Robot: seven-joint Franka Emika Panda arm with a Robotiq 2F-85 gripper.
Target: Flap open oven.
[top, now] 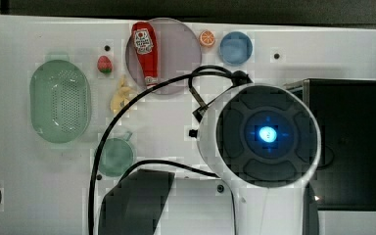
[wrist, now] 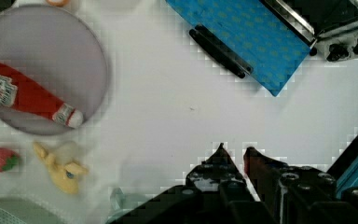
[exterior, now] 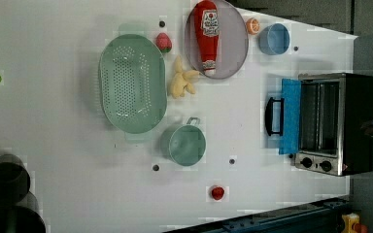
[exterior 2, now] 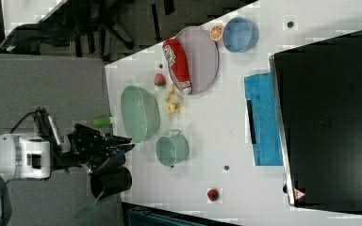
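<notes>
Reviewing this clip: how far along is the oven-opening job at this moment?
Done: the oven has its blue glass door folded down flat onto the table, handle pointing away from the cavity and the rack inside exposed. In hand: nothing; the gripper hangs above bare table apart from the door, its fingers close together with a small gap and empty. Left: apparently nothing of the opening itself, only moving the arm away.

The oven (exterior: pixel 337 124) stands with its blue glass door (exterior: pixel 290 116) flapped down flat.
</notes>
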